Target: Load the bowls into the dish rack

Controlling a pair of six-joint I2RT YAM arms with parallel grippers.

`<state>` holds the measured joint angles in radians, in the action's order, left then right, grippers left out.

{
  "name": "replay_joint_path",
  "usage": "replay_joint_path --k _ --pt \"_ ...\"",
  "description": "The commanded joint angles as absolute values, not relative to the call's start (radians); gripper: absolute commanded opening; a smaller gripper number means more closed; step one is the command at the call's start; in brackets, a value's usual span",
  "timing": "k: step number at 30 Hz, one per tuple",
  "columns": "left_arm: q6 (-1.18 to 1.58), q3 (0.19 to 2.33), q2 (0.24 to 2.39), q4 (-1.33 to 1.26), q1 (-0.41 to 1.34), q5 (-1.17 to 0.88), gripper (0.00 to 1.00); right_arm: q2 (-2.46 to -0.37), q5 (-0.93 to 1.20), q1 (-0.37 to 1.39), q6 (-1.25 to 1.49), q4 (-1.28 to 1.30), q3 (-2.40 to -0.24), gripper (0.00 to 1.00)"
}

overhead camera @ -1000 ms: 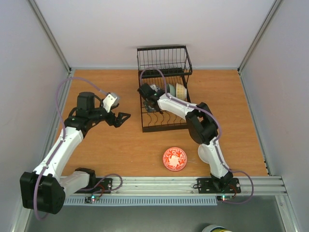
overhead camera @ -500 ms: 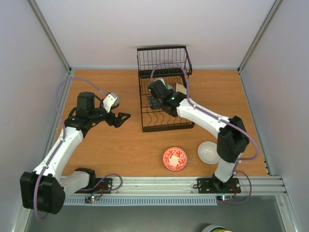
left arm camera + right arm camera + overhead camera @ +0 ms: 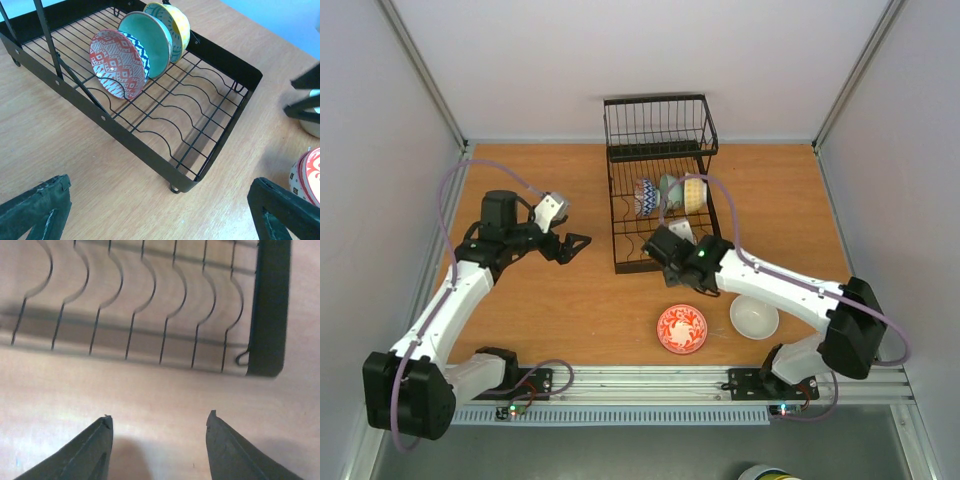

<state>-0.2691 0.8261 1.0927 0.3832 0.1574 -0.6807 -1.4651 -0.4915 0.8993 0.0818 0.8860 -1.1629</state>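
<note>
Your left gripper (image 3: 160,182) is spread wide. Nothing sits between its fingers and nothing touches them. It hangs over the table (image 3: 540,300), off the long side of the dish rack (image 3: 135,145). Your right gripper (image 3: 160,415) also has its jaws parted, with only bare wood in the gap, so it grips nothing and touches nothing.

Since a second ago the right arm has pulled back out of the rack. Then its gripper was down among the tines beside the standing bowls. Now it sits just outside the rack's near end, with the end rail and last wavy wires directly ahead of its fingertips. The left arm has not moved.

Three bowls stand on edge in the rack, well ahead of the right jaws and ahead of the left jaws. They are a bowl with a red-patterned inside (image 3: 116,62), a pale green bowl (image 3: 147,42) and a yellow bowl (image 3: 172,22). Their row crosses the rack's width, and their hollows face your left gripper. The rack's long axis runs straight away from the right jaws.

A red-patterned bowl (image 3: 681,329) and a white bowl (image 3: 754,317) sit rim-up on the table behind the right jaws, beside that arm.
</note>
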Motion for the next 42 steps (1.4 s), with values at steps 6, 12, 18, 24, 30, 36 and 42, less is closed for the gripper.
replay_joint_path --k 6,12,18,24,30,36,42 --pt "-0.278 0.821 1.106 0.335 0.155 -0.692 0.96 -1.246 -0.318 1.026 0.289 1.033 -0.981 0.36" --pt "-0.279 0.821 1.113 0.333 0.154 -0.695 0.96 -1.193 -0.278 1.086 0.368 1.052 -0.908 0.36" --pt "-0.281 0.82 1.115 0.334 0.155 -0.695 0.96 -1.209 -0.273 1.111 0.415 1.053 -0.853 0.35" --pt "-0.282 0.821 1.128 0.332 0.155 -0.699 0.96 -1.208 -0.267 1.112 0.439 1.039 -0.816 0.35" --pt "-0.282 0.822 1.129 0.334 0.155 -0.7 0.96 -1.233 -0.246 1.113 0.448 1.012 -0.793 0.33" --pt "-0.284 0.823 1.124 0.336 0.155 -0.703 0.96 -1.237 -0.239 1.112 0.447 1.011 -0.792 0.23" --pt "-0.284 0.823 1.121 0.337 0.155 -0.704 0.96 -1.226 -0.247 1.112 0.44 1.04 -0.814 0.02"
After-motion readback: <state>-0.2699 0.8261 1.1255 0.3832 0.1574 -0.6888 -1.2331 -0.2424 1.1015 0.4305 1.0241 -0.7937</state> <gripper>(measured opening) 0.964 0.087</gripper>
